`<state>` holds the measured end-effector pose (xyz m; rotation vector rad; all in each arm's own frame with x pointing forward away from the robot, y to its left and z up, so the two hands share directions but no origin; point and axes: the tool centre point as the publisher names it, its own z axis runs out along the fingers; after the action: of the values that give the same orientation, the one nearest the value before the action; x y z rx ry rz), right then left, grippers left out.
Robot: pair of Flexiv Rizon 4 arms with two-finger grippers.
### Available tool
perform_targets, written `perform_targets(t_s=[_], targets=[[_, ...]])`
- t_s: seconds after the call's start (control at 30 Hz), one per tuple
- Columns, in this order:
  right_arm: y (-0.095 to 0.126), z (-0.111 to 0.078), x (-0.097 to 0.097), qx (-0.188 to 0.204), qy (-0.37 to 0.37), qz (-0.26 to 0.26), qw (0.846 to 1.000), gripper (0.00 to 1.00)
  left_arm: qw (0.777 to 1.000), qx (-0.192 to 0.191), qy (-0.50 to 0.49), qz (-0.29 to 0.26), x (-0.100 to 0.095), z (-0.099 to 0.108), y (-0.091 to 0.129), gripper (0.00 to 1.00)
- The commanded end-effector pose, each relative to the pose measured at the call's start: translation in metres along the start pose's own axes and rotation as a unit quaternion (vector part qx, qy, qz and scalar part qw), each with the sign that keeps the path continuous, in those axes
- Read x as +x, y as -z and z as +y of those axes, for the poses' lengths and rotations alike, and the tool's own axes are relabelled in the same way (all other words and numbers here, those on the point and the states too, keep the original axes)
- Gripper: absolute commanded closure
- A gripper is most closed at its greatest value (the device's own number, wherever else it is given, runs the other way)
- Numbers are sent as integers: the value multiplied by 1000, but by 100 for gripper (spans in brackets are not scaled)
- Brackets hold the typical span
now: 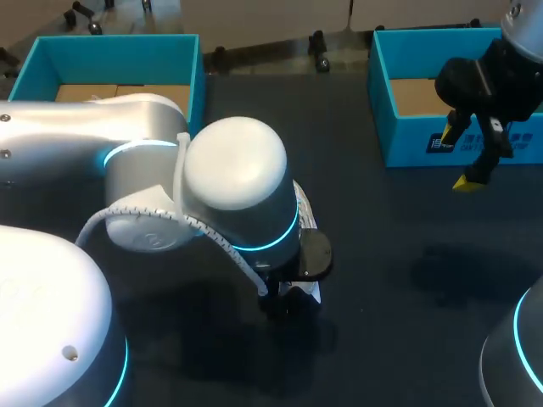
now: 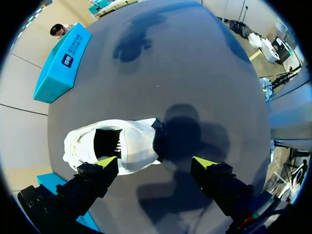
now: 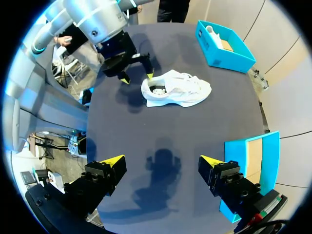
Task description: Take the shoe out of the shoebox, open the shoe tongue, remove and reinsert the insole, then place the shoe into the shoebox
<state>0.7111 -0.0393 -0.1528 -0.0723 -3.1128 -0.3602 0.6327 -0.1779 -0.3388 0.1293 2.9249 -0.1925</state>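
A white shoe [image 2: 131, 148] stands upright on the dark table, its opening facing my left gripper [image 2: 156, 163]. That gripper hovers open just above it, one yellow fingertip [image 2: 106, 162] over the heel opening and the other over bare table. The right wrist view shows the shoe [image 3: 178, 88] with my left arm's fingers [image 3: 136, 74] at its heel end. In the head view my left arm hides most of the shoe [image 1: 307, 222]. My right gripper [image 1: 462, 161] hangs open and empty in front of the right blue shoebox [image 1: 416, 136], far from the shoe; its own view shows it [image 3: 163, 163] over bare table.
A second blue box [image 1: 110, 59] stands at the back left of the table, and in the right wrist view it [image 3: 224, 41] holds something white. The right box [image 3: 253, 158] sits close beside my right gripper. My left arm's bulky elbow [image 1: 229, 186] covers the table's middle.
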Motion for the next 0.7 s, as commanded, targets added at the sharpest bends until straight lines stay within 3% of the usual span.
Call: perform_targets(t_s=[0.03, 0.4, 0.7], targets=[[-1, 1, -2, 2, -1, 1, 1000, 0, 1000, -7, 0, 4, -2, -13, -15, 0], [-1, 1, -2, 2, -1, 1, 1000, 0, 1000, -15, -7, 11, -9, -22, -35, 0], [-1, 1, -2, 2, -1, 1, 1000, 0, 999, -33, -8, 27, -12, -18, -51, 0]])
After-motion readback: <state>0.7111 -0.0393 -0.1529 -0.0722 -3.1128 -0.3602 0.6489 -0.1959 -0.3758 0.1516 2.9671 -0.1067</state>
